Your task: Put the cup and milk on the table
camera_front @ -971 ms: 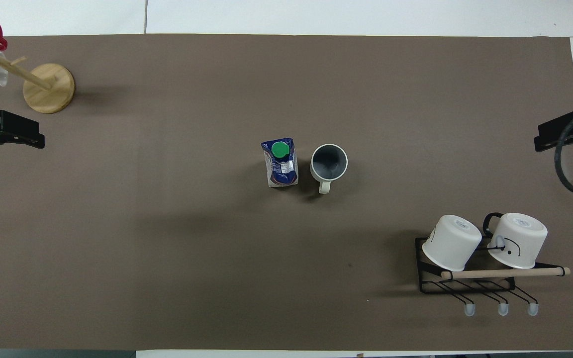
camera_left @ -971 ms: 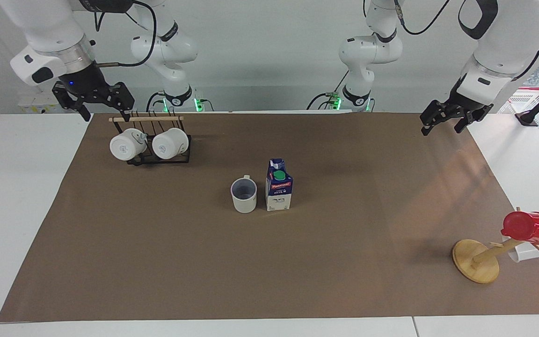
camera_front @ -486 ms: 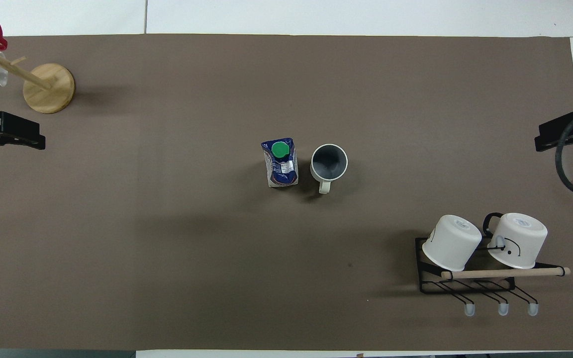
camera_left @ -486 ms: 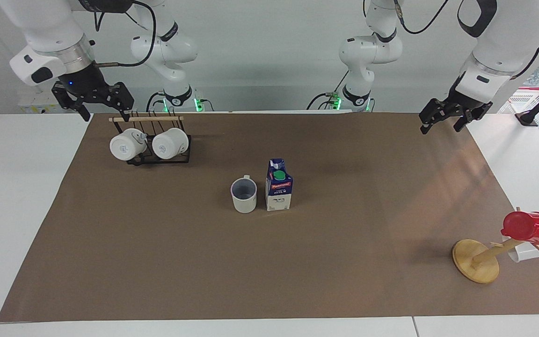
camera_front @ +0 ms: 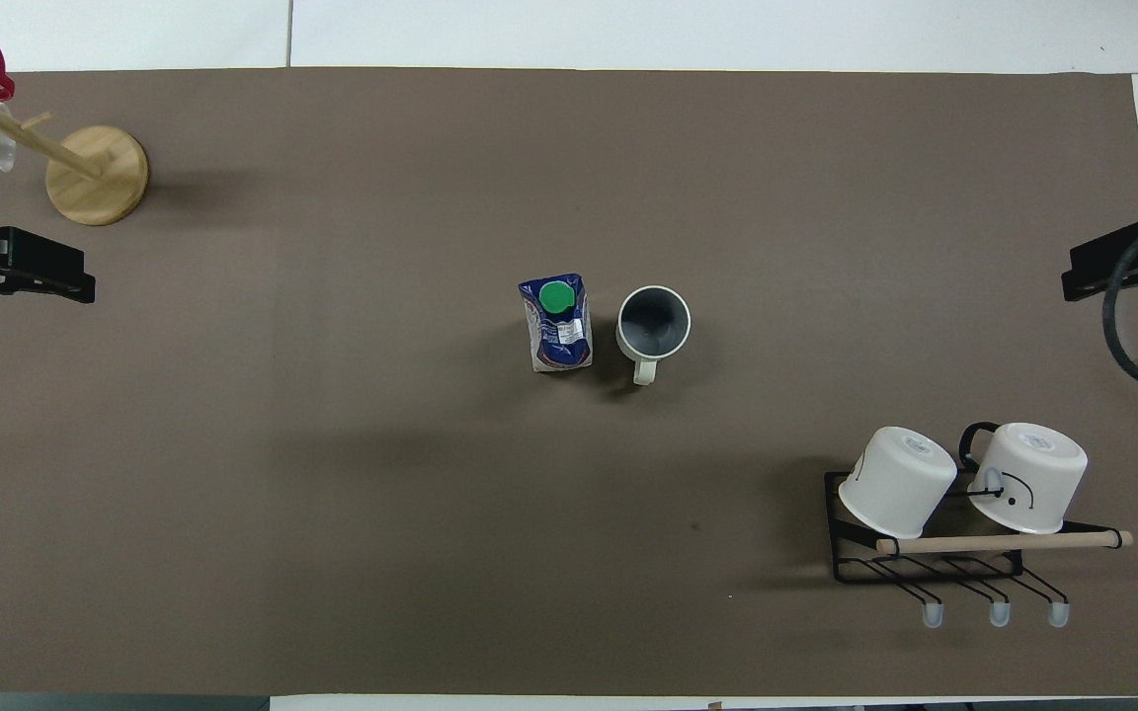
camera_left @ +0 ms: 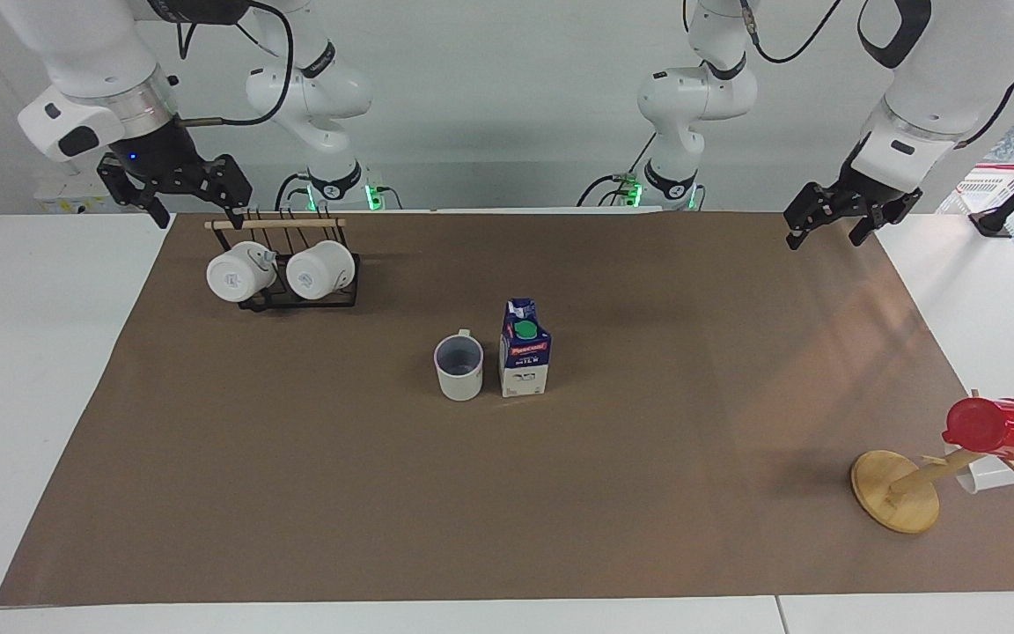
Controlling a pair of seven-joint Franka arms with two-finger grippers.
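The cup [camera_left: 459,367] [camera_front: 653,324], off-white with a grey-blue inside, stands upright mid-table [camera_left: 296,493] on the brown sheet. Its handle points toward the robots. The milk [camera_left: 525,350] [camera_front: 557,323], a blue and white carton with a green cap, stands upright right beside it, toward the left arm's end. My left gripper [camera_left: 824,231] [camera_front: 36,276] hangs open and empty over the sheet's edge at its own end. At the other end, my right gripper [camera_left: 197,207] [camera_front: 1093,276] is open and empty in the air by the mug rack. Neither gripper is close to the cup or the milk.
A black wire rack [camera_left: 296,295] [camera_front: 925,568] with two white mugs lying in it sits near the robots at the right arm's end. A wooden mug tree [camera_left: 899,489] [camera_front: 95,173] carrying a red cup [camera_left: 995,427] stands at the left arm's end, farther from the robots.
The left gripper has barely moved. The right arm, the cup and the milk have not moved.
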